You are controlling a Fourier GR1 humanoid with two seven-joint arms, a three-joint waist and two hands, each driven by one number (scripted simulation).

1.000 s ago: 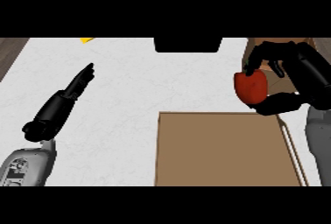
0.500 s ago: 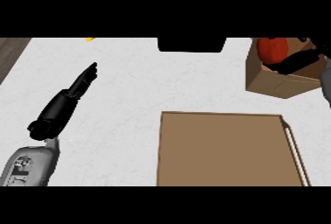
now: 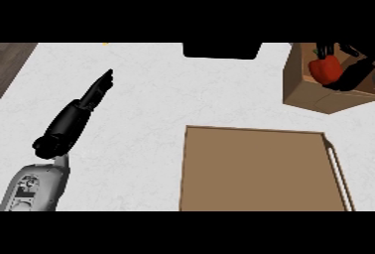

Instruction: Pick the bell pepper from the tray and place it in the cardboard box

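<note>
Pepper (image 3: 324, 69) in my right hand (image 3: 353, 74), fingers curled round it, held over the open top of the box (image 3: 311, 92). It shows against the box's inside, toward the near-left part of the opening. Cannot tell whether it hangs above the rim or sits already below it.

Tray (image 3: 256, 168) lies on the bench (image 3: 161, 94), nearer me than the box and apart from it, nothing on it that I can see.

Left hand (image 3: 99, 89) rests well to the left of the box, fingers straight, holding nothing.

Risks, as I judge them:
- Pepper sits nearer the box's left and front walls than its middle. Letting go here could land it on the rim, and it might tip outward onto the bench.
- Round pepper, light box: a release from too high could bounce it, or shove the box.
- Fingers are close to the box's walls. Opening wide or pulling back sideways could snag a wall and drag or tilt the box.
- A dark object (image 3: 222, 49) stands just left of the box at the bench's far edge; a swing-out that way might clip it.

Safer, I think: move toward the middle of the box, lower, open, lift straight up.
</note>
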